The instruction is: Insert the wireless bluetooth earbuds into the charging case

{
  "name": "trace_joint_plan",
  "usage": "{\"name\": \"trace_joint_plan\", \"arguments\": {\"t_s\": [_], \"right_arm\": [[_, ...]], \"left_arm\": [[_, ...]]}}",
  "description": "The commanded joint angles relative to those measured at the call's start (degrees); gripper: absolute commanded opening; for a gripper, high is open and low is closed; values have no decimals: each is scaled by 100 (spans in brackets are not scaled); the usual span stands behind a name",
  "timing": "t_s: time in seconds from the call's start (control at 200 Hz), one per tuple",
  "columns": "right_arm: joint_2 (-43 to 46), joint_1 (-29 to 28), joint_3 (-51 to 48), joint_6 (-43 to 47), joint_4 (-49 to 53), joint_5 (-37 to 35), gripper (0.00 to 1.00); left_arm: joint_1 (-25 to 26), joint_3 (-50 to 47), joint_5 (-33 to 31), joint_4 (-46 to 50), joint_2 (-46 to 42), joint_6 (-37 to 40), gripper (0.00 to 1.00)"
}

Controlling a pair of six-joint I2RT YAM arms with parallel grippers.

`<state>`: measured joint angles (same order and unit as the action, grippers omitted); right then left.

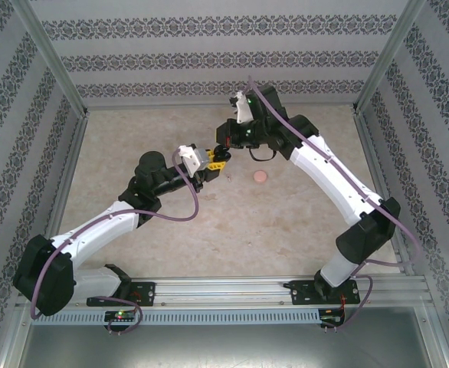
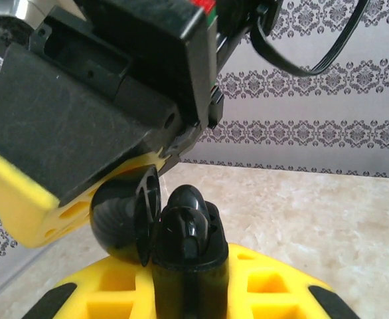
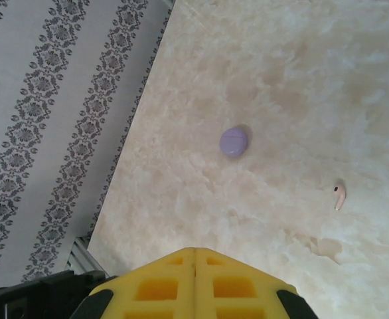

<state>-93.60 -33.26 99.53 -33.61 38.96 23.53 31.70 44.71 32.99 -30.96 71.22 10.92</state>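
Left pincer (image 2: 189, 292) is clamped on an open glossy black round charging case (image 2: 188, 266), which could be knocked askew by the shut right pincer (image 3: 194, 262) above its lid (image 2: 118, 222); a pale pink stemmed earbud (image 3: 339, 197) lies on the tabletop (image 3: 281, 80).

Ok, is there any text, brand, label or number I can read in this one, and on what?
None can be read.
The black case gripped in the left tool shows no marking.
The pinkish-purple case and the pink earbud look plain, though they are small in view.
The wall carries ornament, not lettering.
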Motion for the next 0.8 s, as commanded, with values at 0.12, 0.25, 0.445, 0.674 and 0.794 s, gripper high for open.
{"name": "trace_joint_plan", "arguments": {"t_s": [0.12, 0.25, 0.445, 0.674, 0.794], "right_arm": [[1158, -169, -972, -80, 100, 65, 0], [1682, 90, -1496, -439, -254, -414, 1], [2553, 640, -2557, -866, -803, -1431, 18], [2646, 638, -3512, -686, -835, -1595, 39], [2576, 550, -3882, -574, -827, -1873, 49]], "left_arm": [[69, 318, -221, -43, 179, -161, 0], [71, 328, -336, 4, 221, -486, 0], [55, 136, -1110, 827, 260, -1891, 0], [-29, -845, -2034, 1676, 183, -3222, 0], [-300, -1102, -2119, 2269, 162, -3583, 0]]}}
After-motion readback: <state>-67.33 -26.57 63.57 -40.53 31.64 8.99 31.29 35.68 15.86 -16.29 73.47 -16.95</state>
